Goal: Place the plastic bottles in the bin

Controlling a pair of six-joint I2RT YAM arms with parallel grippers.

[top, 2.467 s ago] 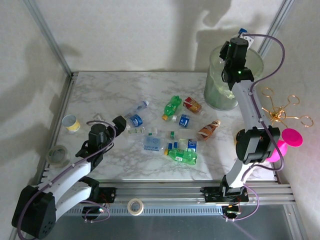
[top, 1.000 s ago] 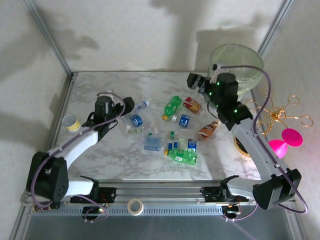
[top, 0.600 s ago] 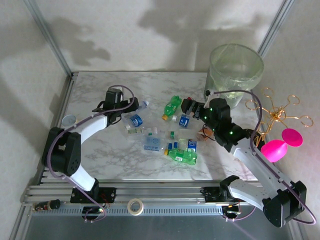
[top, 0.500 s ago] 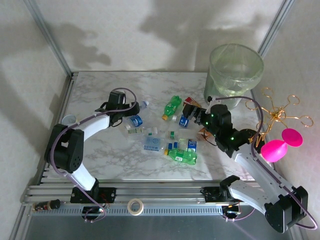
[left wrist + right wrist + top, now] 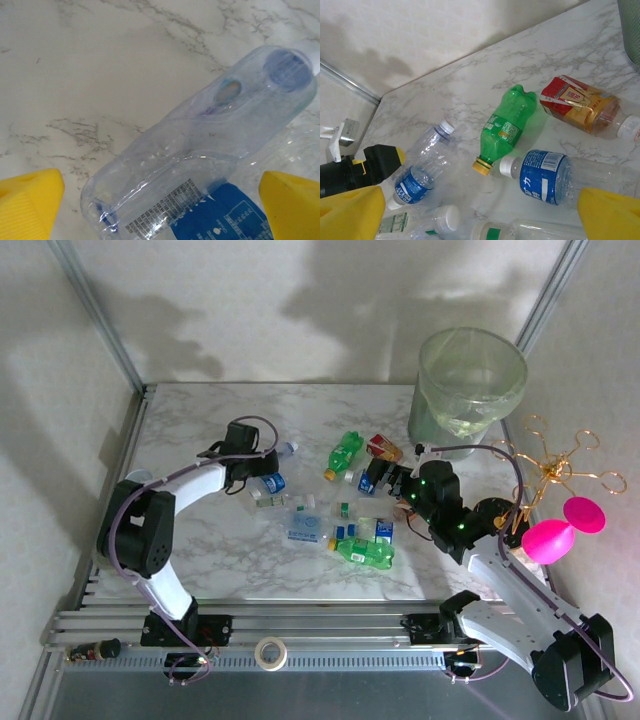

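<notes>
Several plastic bottles lie scattered mid-table. A clear bottle with a blue label (image 5: 200,150) lies between the yellow fingertips of my left gripper (image 5: 160,210), which is open around it; from above, the left gripper (image 5: 262,468) sits over that bottle (image 5: 280,458). My right gripper (image 5: 480,220) is open and hovers over a blue-labelled bottle (image 5: 550,177), with a green bottle (image 5: 507,127) and a red-labelled bottle (image 5: 580,105) just beyond. In the top view the right gripper (image 5: 380,478) is left of the bin (image 5: 465,390), a tall translucent basket with a green liner.
More bottles cluster near the table's middle (image 5: 320,525), including a green one lying flat (image 5: 365,553). A gold wire stand (image 5: 555,465) and a pink object (image 5: 555,535) stand off the right edge. A tape roll (image 5: 270,650) rests on the front rail.
The right arm has swung from over the bin down to the bottles at mid-table. The left gripper has moved farther and rightward onto the clear bottle. Both grippers stayed open.
</notes>
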